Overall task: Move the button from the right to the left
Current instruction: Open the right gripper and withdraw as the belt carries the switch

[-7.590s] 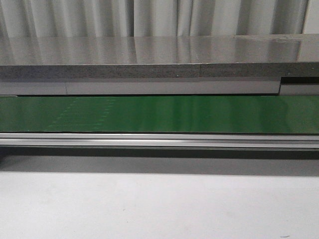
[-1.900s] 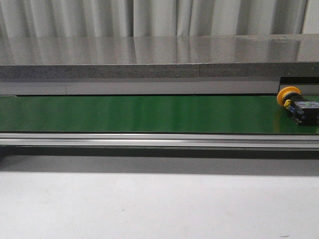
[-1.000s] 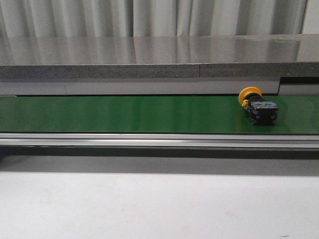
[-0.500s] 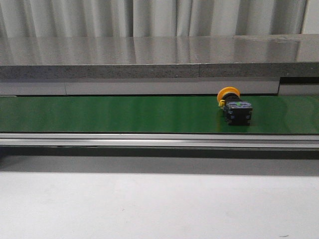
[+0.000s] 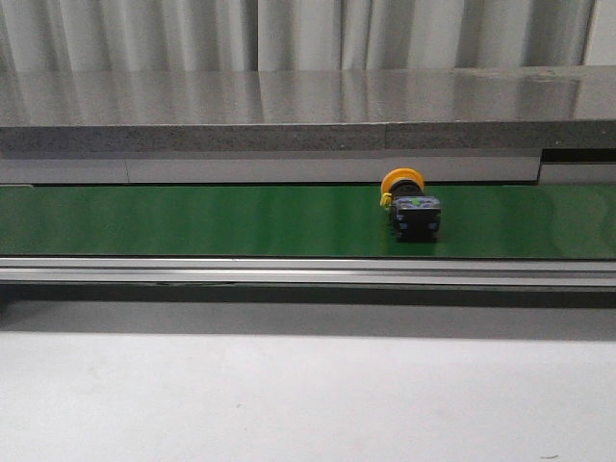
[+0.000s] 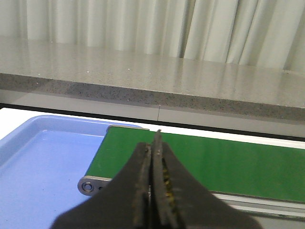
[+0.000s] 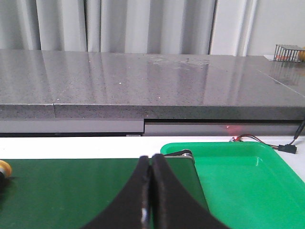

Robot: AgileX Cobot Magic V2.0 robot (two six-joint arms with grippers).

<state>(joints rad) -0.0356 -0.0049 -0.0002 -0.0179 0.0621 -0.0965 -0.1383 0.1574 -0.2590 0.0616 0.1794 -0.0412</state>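
Note:
The button point(image 5: 408, 204) lies on its side on the green conveyor belt point(image 5: 192, 219), right of the middle, its yellow-orange cap toward the far side and its black body toward me. A sliver of the yellow cap point(image 7: 4, 169) shows at the edge of the right wrist view. No arm shows in the front view. My left gripper point(image 6: 155, 143) is shut and empty above the belt's left end point(image 6: 238, 164). My right gripper point(image 7: 151, 168) is shut and empty above the belt's right end point(image 7: 71, 191), apart from the button.
A blue tray point(image 6: 38, 167) lies past the belt's left end. A green tray point(image 7: 243, 181) lies past its right end, with a cable point(image 7: 267, 142) behind it. A grey stone counter point(image 5: 289, 106) runs behind the belt. An aluminium rail point(image 5: 289, 272) runs along the belt's near edge.
The button entered from the right and has ridden the belt leftward, from the right edge to right of the middle. No arm has come into the front view.

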